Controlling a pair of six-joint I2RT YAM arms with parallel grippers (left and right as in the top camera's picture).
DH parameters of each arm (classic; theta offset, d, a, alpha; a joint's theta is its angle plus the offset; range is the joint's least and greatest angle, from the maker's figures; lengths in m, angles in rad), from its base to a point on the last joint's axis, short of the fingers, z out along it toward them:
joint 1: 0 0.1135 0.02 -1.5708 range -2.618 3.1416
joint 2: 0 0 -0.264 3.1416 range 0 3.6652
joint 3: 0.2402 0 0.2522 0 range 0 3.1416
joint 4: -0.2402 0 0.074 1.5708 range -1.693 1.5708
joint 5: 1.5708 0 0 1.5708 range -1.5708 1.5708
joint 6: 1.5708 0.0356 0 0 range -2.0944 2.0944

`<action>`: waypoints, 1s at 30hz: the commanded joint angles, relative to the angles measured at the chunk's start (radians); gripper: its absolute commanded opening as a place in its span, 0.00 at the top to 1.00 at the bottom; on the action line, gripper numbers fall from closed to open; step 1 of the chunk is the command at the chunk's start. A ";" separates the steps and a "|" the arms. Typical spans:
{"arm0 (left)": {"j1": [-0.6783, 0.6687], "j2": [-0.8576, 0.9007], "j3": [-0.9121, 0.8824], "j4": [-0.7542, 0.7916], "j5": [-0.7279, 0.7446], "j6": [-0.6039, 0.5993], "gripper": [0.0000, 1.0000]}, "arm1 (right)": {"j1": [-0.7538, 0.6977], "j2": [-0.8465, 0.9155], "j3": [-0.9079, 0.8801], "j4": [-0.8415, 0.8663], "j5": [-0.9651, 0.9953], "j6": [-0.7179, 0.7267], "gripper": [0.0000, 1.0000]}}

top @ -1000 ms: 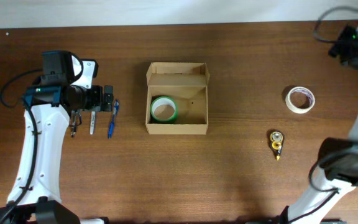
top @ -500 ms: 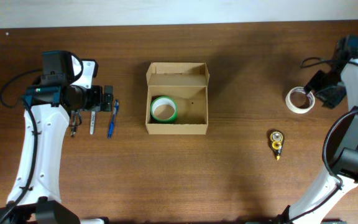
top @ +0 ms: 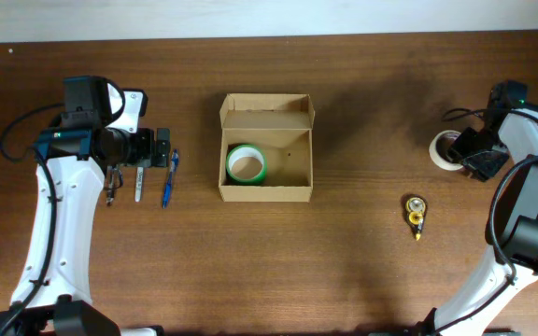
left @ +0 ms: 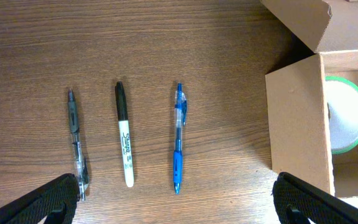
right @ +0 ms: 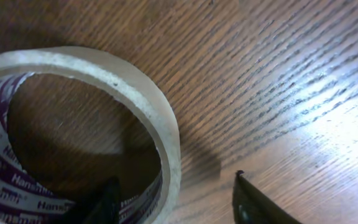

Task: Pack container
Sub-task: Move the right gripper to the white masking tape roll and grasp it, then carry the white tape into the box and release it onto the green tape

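Container looks light, stiff cardboard, best held by a side wall; my right pincer sits half-open astride the tape roll wall.

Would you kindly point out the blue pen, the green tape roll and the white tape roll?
blue pen [left: 178,140]: left wrist view, mid-barrel.
green tape roll [top: 247,148]: overhead view, far rim.
white tape roll [right: 126,78]: right wrist view, upper edge.

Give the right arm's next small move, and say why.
Probably close the right gripper on the tape roll's wall. In the wrist view one finger sits inside the ring, the other outside, jaws apart and gripping nothing; the roll lies on the table, far from the box.
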 commanded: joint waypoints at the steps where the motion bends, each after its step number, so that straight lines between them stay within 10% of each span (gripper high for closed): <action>1: 0.004 0.006 0.022 -0.001 0.000 0.013 0.01 | -0.008 -0.008 -0.012 0.007 -0.005 0.010 0.54; 15: 0.004 0.006 0.022 -0.001 0.000 0.013 0.01 | -0.008 -0.015 -0.039 0.003 -0.016 0.005 0.94; 30: 0.004 0.006 0.022 -0.001 0.000 0.013 0.01 | 0.205 -0.245 0.628 -0.456 -0.286 -0.335 0.96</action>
